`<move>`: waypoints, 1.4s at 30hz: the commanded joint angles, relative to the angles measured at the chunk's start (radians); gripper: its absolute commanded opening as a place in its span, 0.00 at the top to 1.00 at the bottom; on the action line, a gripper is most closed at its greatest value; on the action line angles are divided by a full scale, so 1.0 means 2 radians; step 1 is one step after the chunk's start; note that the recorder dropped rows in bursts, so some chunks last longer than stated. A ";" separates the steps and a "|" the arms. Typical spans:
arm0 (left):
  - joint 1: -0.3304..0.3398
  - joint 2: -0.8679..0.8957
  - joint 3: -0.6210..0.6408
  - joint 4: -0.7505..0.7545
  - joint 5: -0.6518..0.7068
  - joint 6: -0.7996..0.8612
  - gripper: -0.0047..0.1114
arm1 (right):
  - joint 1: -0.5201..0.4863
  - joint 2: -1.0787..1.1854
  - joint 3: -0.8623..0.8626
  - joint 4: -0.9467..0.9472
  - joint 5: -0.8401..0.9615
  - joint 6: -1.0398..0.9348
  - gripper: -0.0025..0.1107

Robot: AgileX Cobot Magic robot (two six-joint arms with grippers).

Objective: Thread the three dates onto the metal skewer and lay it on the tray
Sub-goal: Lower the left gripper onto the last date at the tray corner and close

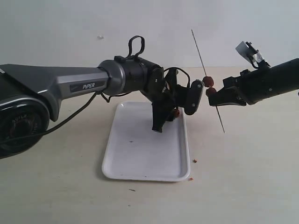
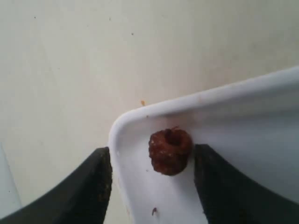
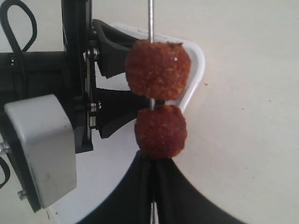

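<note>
The metal skewer (image 1: 198, 49) stands steeply tilted above the table, and my right gripper (image 1: 216, 98) is shut on it just below two dates. These two dates (image 3: 158, 69) (image 3: 160, 131) are threaded one above the other, the lower one resting against the shut gripper (image 3: 152, 161). The third date (image 2: 170, 151) lies in a corner of the white tray (image 2: 196, 100). My left gripper (image 2: 153, 150) is open around it, the date close to one finger (image 2: 219, 186). In the exterior view this date (image 1: 176, 112) shows at the tray's (image 1: 140, 154) far right corner under the left gripper (image 1: 167, 117).
Tiny reddish crumbs (image 1: 195, 160) (image 1: 190, 178) lie on the table by the tray's near right corner. The left arm's body (image 1: 56, 84) stretches in from the left above the table. The two grippers are close together near the skewer.
</note>
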State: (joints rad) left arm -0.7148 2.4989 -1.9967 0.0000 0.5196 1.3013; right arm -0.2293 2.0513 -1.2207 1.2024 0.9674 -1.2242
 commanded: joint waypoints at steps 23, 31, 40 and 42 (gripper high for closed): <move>-0.004 0.014 -0.002 -0.006 0.013 -0.002 0.65 | -0.002 -0.006 -0.001 0.005 0.000 -0.002 0.98; -0.004 0.014 -0.002 -0.006 0.014 -0.014 0.71 | -0.002 -0.006 -0.001 0.005 0.000 -0.002 0.98; -0.004 0.013 -0.002 -0.006 0.013 -0.062 0.72 | -0.002 -0.006 -0.001 0.005 0.000 -0.002 0.98; -0.004 0.007 -0.002 -0.006 0.008 -0.098 0.72 | -0.002 -0.006 -0.001 0.006 0.000 -0.002 0.98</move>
State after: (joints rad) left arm -0.7186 2.5143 -2.0025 0.0000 0.5181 1.1911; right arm -0.2293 2.0513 -1.2207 1.2019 0.9656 -1.2242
